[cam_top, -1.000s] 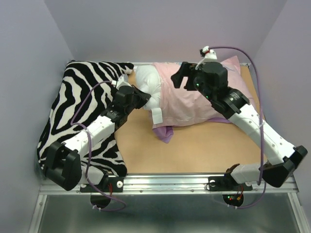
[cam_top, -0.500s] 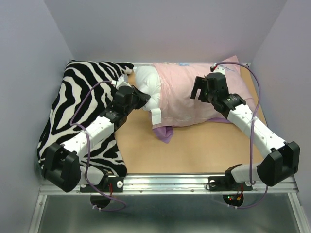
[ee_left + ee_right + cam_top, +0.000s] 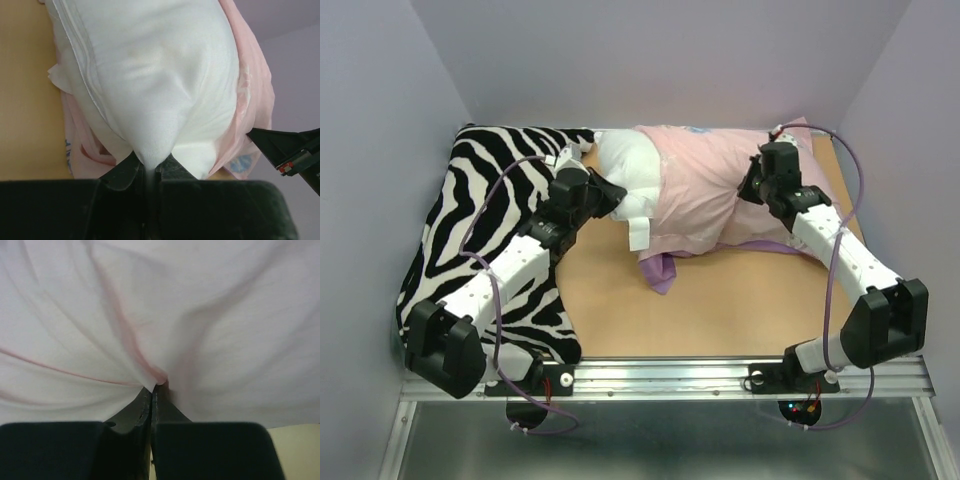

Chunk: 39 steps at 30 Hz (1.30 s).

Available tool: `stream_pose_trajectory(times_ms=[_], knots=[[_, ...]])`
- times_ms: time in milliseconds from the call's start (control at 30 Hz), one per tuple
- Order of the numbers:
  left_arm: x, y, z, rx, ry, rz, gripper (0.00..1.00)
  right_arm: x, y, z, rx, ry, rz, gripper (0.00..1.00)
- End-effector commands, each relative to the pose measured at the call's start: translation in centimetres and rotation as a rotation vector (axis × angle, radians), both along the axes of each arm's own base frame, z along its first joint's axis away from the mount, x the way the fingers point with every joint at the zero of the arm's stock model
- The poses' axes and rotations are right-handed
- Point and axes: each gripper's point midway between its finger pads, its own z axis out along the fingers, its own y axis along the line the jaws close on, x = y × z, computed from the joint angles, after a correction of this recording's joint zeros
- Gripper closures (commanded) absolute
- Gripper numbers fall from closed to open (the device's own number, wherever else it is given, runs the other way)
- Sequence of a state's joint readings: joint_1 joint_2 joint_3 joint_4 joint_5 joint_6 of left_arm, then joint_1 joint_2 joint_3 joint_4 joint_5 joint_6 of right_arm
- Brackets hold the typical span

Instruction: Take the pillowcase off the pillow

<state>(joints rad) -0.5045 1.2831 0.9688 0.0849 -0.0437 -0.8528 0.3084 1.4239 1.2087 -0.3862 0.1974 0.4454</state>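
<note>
Two grippers are fastened on the bundle lying across the far half of the table [image 3: 710,300]. The left gripper [image 3: 150,167] has its jaws closed tight on a pinch of the pillow [image 3: 628,168], gathering the white cloth of the exposed end into a small peak between the fingers. The right gripper [image 3: 152,390] is likewise closed, nipping a fold of the pillowcase [image 3: 705,190], whose pale pink inner side faces up and puckers in creases toward the fingertips. The pillow lies lengthwise along the back of the table, its left end bare and bulging out of the case, the rest covered by pink fabric as far as the right rear corner. A small white tag [image 3: 640,232] hangs from the bare end, and a purple flap of the case lies on the table just below it. The zebra-striped cushion [image 3: 485,215] lies on the left side, under the left arm, its far corner close beside the pillow's bare end.
</note>
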Motion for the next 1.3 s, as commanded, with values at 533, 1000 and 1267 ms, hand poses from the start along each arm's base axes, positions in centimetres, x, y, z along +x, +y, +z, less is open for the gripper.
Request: stream_pose_trajectory(times_ms=[533, 1000, 1267], knots=[[-0.7, 16.4, 28.1, 0.011, -0.544, 0.320, 1.00, 3.9, -22.2, 3.2, 0.165, -0.065, -0.544, 0.99], [-0.3, 15.0, 25.9, -0.003, -0.519, 0.286, 1.00, 1.0, -8.2, 6.0, 0.260, -0.097, -0.032, 0.30], [-0.4, 9.6, 27.5, -0.017, -0.539, 0.231, 1.00, -5.7, 3.0, 8.5, 0.262, -0.161, 0.211, 0.19]])
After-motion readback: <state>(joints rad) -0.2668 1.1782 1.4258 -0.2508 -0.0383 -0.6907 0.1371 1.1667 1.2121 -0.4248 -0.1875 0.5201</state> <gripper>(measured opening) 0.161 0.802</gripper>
